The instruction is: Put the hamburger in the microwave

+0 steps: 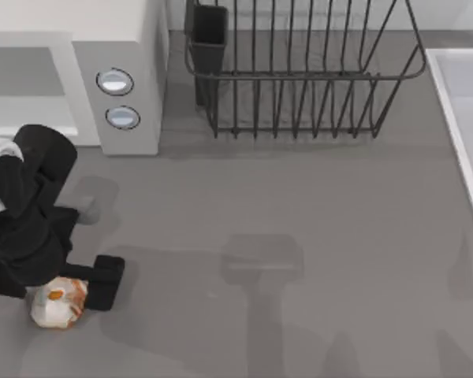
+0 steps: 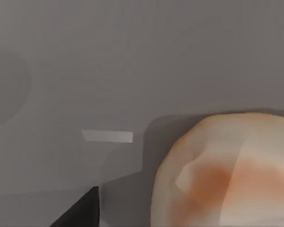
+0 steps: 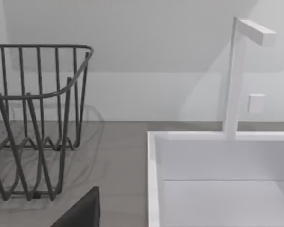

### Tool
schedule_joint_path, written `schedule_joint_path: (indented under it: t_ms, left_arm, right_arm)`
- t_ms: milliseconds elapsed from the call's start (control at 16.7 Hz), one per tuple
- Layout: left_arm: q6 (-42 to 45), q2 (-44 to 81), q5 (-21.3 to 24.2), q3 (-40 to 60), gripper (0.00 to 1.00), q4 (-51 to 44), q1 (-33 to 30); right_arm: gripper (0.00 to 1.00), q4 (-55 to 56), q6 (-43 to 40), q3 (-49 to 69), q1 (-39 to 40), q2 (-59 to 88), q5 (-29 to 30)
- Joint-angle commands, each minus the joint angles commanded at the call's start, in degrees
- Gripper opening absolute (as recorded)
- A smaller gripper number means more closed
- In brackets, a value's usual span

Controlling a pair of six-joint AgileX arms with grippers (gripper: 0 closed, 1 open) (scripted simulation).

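one left tool (image 1: 67, 293) w/ fingers spread round hamburger (image 1: 57, 303) on table (image 1: 299, 236), near microwave (image 1: 126, 79).

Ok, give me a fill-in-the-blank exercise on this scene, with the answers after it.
1. The hamburger lies at the table's near ____ corner in the top view.
2. The left pincer is at the ____.
3. The microwave panel carries ____ round knobs.
4. The black wire dish rack stands to the ____ of the microwave in the top view.

Answers: left; hamburger; two; right
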Motion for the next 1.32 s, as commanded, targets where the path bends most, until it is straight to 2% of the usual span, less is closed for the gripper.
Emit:
schedule_joint_path:
  t_ms: [420,480,720,1080,1320]
  left_arm:
    - [0.0,0.0,0.0,0.0,0.00,0.0,0.0]
    - [-0.2,-4.1,-0.1,1.5,0.00,-3.6,0.0]
    - [-0.3,-5.5,-0.1,4.8,0.00,-7.9,-0.1]
    - [-0.5,-11.7,-0.1,14.5,0.00,-25.3,-0.2]
    - [-0.5,-13.6,-0.2,16.6,0.00,-28.2,-0.2]
  right_arm:
    - [1.00,0.0,0.0,0.0,0.0,0.0,0.0]
    - [1.00,0.0,0.0,0.0,0.0,0.0,0.0]
    - [1.00,0.0,0.0,0.0,0.0,0.0,0.0]
    - [1.00,0.0,0.0,0.0,0.0,0.0,0.0]
    - [1.00,0.0,0.0,0.0,0.0,0.0,0.0]
